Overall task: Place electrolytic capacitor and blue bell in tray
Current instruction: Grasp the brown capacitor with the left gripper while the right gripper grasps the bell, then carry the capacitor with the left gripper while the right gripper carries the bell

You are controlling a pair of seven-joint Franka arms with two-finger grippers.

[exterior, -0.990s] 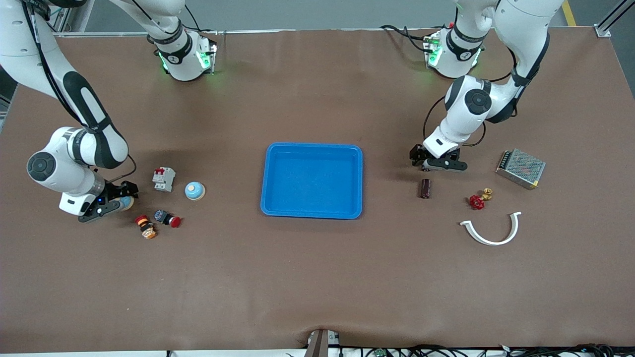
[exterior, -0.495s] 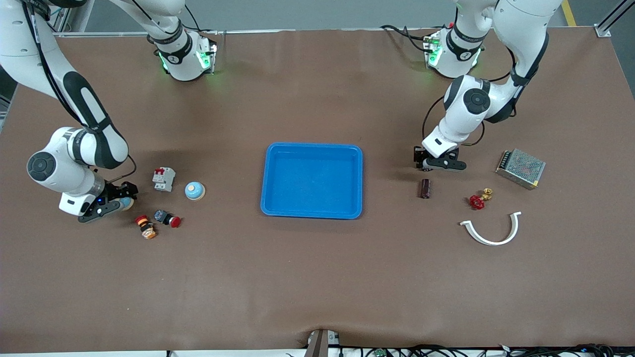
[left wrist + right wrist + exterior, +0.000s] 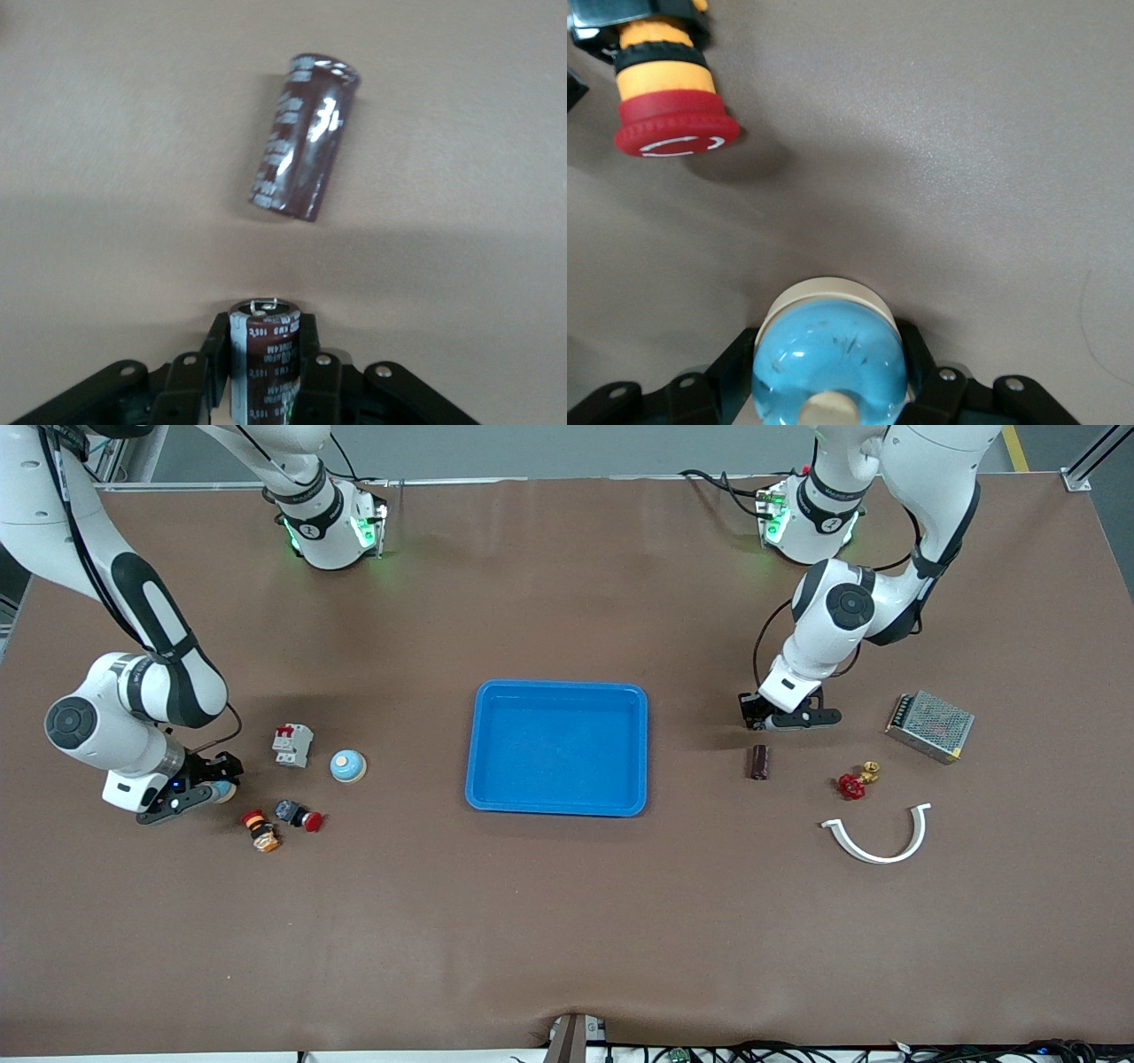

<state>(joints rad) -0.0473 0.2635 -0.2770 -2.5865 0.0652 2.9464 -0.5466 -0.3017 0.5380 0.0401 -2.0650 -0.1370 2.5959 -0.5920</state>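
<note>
The blue tray (image 3: 556, 687) lies empty at the table's middle. My left gripper (image 3: 753, 716) is shut on a dark-brown electrolytic capacitor (image 3: 266, 363), low over the table between the tray and the left arm's end; in the left wrist view the gripper (image 3: 264, 332) holds it endwise. A second capacitor (image 3: 759, 762) lies on the table just nearer the camera and shows in the left wrist view (image 3: 306, 135). My right gripper (image 3: 220, 784) is shut on a blue bell (image 3: 828, 367), low over the right arm's end. Another blue bell (image 3: 348, 766) sits between it and the tray.
A white circuit breaker (image 3: 291, 744) stands beside the loose bell. Two push buttons (image 3: 260, 830) (image 3: 299, 815) lie close to my right gripper; one shows in the right wrist view (image 3: 664, 106). A metal power supply (image 3: 929, 725), red valve (image 3: 854, 782) and white curved clip (image 3: 877, 837) lie toward the left arm's end.
My left hand has shifted slightly toward the left arm's end and turned a little, and has closed on the capacitor. My right hand has barely moved, but has closed on the bell.
</note>
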